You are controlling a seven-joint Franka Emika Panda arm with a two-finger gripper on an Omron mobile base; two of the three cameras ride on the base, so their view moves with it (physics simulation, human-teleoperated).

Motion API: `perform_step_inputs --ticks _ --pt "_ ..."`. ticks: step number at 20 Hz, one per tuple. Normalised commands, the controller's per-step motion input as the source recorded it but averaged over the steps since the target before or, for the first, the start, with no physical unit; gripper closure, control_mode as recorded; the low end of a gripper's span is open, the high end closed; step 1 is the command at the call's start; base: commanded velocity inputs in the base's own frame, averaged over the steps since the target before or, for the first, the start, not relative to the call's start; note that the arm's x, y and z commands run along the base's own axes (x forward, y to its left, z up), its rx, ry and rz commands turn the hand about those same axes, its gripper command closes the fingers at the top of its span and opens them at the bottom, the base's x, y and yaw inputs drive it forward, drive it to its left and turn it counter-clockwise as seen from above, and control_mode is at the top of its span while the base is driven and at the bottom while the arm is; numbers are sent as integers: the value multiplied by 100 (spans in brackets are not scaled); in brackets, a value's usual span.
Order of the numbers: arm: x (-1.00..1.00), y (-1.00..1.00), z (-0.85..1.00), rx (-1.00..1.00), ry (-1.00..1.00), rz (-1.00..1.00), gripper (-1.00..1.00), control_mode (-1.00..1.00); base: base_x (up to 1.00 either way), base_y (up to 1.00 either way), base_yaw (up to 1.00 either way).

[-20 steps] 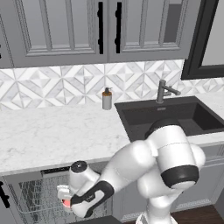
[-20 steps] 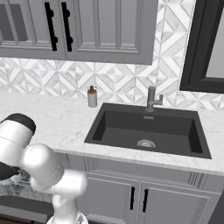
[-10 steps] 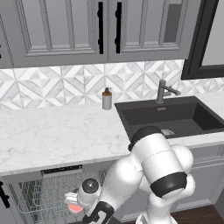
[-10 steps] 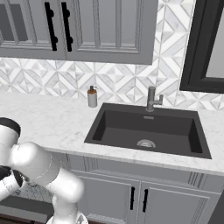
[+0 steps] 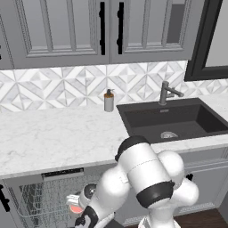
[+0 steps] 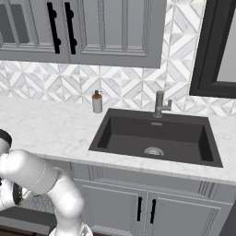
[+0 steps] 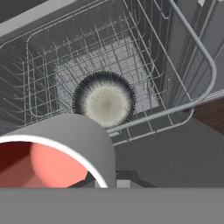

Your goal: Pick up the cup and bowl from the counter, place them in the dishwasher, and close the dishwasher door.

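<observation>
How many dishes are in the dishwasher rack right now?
1. The bowl sits on the rack floor. The cup is held above the rack's front edge, not yet set down. Parts of the rack are out of frame, so more could be hidden.

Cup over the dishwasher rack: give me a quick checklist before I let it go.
1. Cup held in the shut pincer: ok.
2. Bowl already in the wire rack: ok.
3. Cup above the rack and not the floor: cannot tell; the hand view puts it at the rack's near edge.
4. Drop spot clear of the bowl: cannot tell.
5. Cup upright: cannot tell; its red-pink mouth faces the hand camera.
</observation>
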Motion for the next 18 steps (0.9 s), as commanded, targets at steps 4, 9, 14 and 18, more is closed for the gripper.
perform_step_inputs --ticks 4,9,14,18 --pt "32 0 -17 0 0 0 100 -100 0 0 0" --pt "17 0 -36 0 -7 0 100 -100 0 0 0" --pt "18 0 -16 0 -18 0 100 -100 0 0 0" --pt "0 1 -11 0 -22 0 100 -100 0 0 0"
